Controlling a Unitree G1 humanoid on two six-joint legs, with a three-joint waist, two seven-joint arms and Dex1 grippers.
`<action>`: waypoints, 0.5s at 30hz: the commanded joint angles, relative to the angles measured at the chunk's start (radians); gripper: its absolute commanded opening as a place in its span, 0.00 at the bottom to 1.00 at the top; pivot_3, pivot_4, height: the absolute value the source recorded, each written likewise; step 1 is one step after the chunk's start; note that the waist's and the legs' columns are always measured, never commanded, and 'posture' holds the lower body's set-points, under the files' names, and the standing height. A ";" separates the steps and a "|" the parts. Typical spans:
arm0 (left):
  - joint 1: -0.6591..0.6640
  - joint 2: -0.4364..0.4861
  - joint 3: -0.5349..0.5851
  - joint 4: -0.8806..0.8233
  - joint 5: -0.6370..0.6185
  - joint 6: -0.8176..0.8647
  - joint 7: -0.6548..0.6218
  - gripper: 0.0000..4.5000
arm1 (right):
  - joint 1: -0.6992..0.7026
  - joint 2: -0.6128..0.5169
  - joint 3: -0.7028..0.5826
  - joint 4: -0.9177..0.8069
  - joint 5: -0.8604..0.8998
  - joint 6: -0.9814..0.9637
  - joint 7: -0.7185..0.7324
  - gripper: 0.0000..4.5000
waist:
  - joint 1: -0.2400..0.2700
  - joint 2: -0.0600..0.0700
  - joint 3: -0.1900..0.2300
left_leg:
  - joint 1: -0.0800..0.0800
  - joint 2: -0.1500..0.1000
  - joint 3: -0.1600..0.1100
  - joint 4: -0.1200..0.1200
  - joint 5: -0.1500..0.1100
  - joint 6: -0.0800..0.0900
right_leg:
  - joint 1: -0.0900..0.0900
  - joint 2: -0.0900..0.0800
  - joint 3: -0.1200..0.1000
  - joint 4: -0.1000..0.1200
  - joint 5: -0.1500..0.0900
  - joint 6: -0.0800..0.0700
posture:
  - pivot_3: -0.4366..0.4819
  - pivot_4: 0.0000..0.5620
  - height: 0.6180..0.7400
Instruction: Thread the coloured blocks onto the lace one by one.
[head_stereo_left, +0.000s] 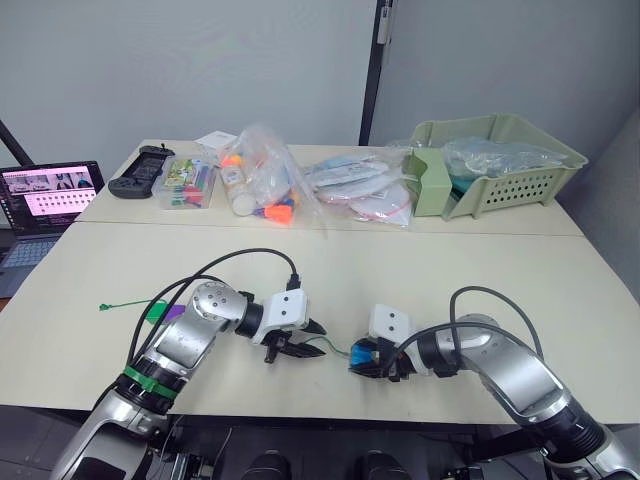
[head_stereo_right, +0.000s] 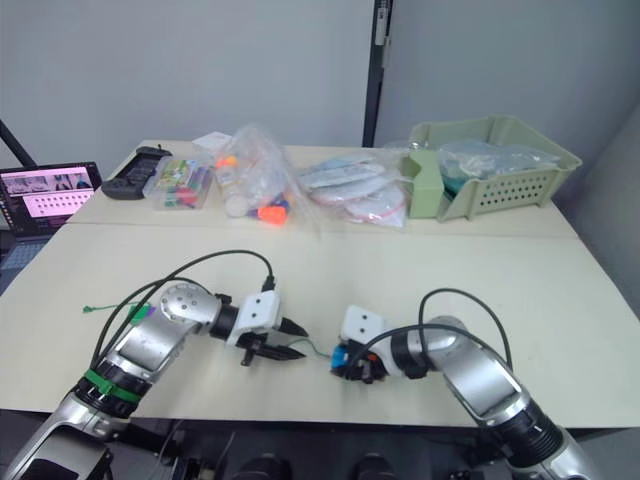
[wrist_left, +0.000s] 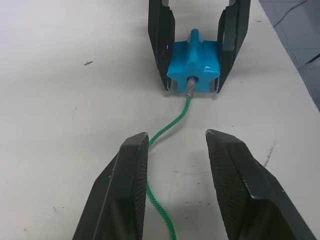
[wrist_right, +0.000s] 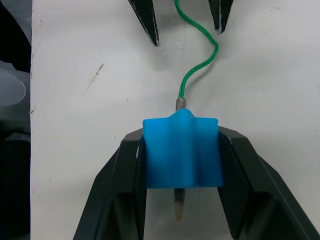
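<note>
- Right now the right gripper has its jaws pinched on the flanks of a blue block, with the stiff pale tip of the green lace already pushed through the bore and poking out between the fingers.
- Opposite it, the left gripper has its jaws spread, with the cord lying loose on the table between the pads, so nothing is holding the lace.
- Likely slip: any twist or tug from the right arm could draw the tip back out of the hole, since the cord is free to slide.
- Another risk: if the left jaws close where they stand, they may catch the limp cord off-centre and kink it rather than feed it.
- Only the right wrist view shows the tip emerging behind the block; the left wrist view shows just the entry side, where cord meets the tip.
- From the head view come a purple block and a green one beside the left forearm, the lace's far end, and a laptop.
</note>
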 joint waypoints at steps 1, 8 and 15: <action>0.001 -0.022 -0.006 0.024 0.018 -0.051 0.017 0.43 | -0.008 -0.007 -0.011 -0.030 0.018 -0.004 0.005 0.31 | -0.001 0.000 0.000 | 0.000 0.000 0.000 0.000 0.000 0.000 | 0.000 0.000 0.000 0.000 0.000 0.000 | 0.48 0.27 1.00; 0.010 -0.039 -0.016 0.050 0.033 -0.085 0.016 0.01 | -0.004 -0.014 -0.013 -0.049 0.025 0.009 0.005 0.31 | -0.002 0.000 0.000 | 0.000 0.000 0.000 0.000 0.000 0.000 | 0.000 0.000 0.000 0.000 0.000 0.000 | 0.48 0.27 1.00; 0.004 -0.054 -0.013 0.020 0.024 -0.068 0.028 0.01 | -0.006 -0.010 -0.005 -0.050 0.030 0.013 -0.004 0.31 | -0.001 0.000 0.000 | 0.000 0.000 0.000 0.000 0.000 0.000 | 0.000 0.000 0.000 0.000 0.000 0.000 | 0.48 0.27 1.00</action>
